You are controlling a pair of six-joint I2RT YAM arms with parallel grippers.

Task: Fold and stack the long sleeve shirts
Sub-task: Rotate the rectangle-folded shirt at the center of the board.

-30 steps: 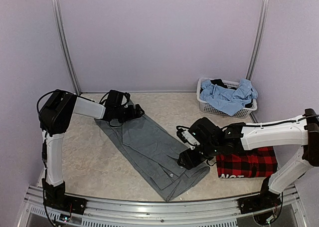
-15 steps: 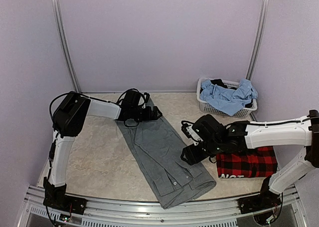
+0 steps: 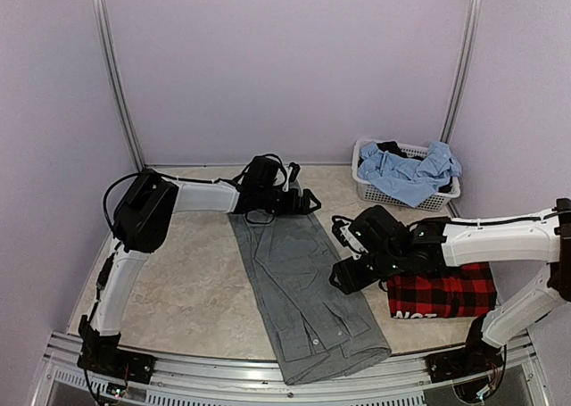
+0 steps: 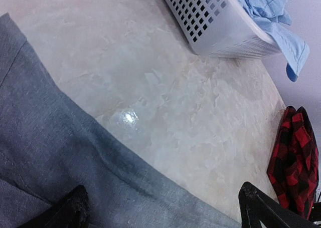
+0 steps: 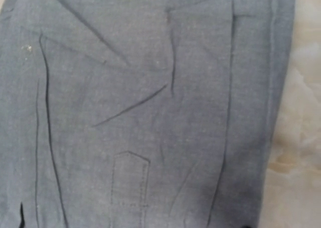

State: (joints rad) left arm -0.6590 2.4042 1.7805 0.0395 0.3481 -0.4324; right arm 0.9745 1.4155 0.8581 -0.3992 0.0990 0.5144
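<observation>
A grey shirt lies in a long strip. The left gripper is spread wide over its far end. The right gripper, jaws apart, grasps nothing at its right edge.

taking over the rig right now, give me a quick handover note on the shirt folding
Left gripper: open, low over the far end of the grey shirt, holding nothing.
Right gripper: jaws apart over the grey shirt's right edge, nothing gripped.
Grey shirt: a long narrow strip on the table, running from far centre to the near edge.
Plaid shirt: folded, to the right of the grey one.
Done: plaid folded; grey narrowed lengthwise.
Left: fold grey crosswise, then stack the two.
Basket with blue clothes sits far right.
</observation>
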